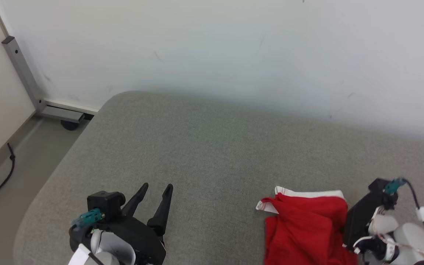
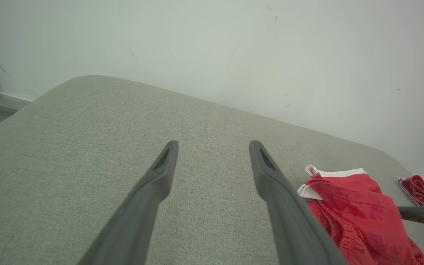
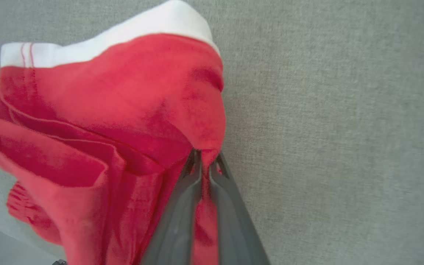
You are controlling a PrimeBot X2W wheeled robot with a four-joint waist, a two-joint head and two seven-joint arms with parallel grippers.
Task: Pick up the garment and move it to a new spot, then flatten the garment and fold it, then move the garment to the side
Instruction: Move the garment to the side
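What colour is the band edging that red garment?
The band is white with thin red stripes at one end; clearest in the right wrist view.

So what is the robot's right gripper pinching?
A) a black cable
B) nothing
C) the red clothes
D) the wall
C: the right gripper has its two fingers squeezed together on a fold of the red clothes.

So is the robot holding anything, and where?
Yes: the right gripper pinches the red garment by a bunched fold at its edge. The left gripper is open, holding nothing.
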